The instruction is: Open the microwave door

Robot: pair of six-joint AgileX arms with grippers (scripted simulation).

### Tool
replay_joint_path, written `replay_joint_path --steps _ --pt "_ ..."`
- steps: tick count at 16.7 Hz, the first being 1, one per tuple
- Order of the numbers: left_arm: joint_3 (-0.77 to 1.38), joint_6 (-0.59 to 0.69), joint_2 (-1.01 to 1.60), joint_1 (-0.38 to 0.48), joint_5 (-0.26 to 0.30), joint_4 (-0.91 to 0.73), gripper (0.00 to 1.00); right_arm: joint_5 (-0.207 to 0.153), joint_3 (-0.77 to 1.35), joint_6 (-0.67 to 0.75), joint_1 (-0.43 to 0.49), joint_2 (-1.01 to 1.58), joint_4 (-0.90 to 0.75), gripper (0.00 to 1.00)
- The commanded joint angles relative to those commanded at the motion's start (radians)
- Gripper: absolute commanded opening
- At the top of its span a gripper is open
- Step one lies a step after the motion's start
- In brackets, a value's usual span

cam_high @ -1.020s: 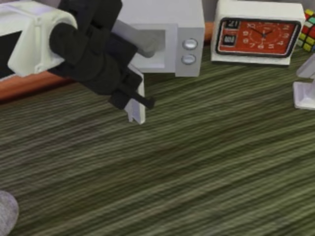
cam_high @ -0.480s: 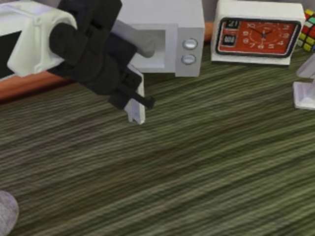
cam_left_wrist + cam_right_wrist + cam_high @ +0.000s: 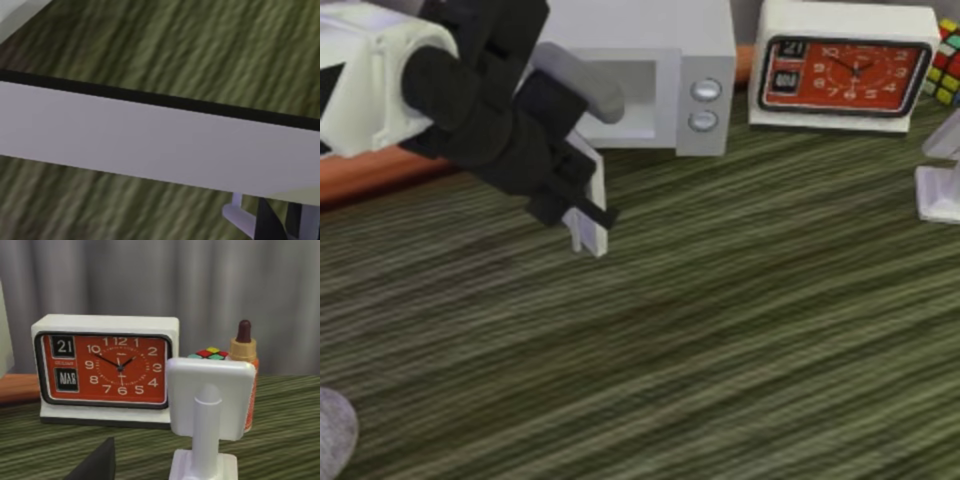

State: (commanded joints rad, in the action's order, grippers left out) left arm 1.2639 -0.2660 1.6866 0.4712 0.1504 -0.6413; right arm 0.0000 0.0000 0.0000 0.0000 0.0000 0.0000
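Top view: flat grey microwave door (image 3: 592, 205) ajar

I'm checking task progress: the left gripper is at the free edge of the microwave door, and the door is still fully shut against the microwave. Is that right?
Not quite. The left gripper is at the free edge of the microwave door, but the door is not shut: the top view shows it swung well out from the microwave, with the cavity exposed.
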Motion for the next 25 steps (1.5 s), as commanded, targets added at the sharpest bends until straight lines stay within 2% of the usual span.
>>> replay_joint_path --steps 5,25 --pt "-0.026 -0.095 -0.027 -0.039 0.052 -0.014 0.00 0.000 0.000 0.000 0.000 0.000 0.000 1.00" --pt "-0.026 -0.095 -0.027 -0.039 0.052 -0.014 0.00 0.000 0.000 0.000 0.000 0.000 0.000 1.00"
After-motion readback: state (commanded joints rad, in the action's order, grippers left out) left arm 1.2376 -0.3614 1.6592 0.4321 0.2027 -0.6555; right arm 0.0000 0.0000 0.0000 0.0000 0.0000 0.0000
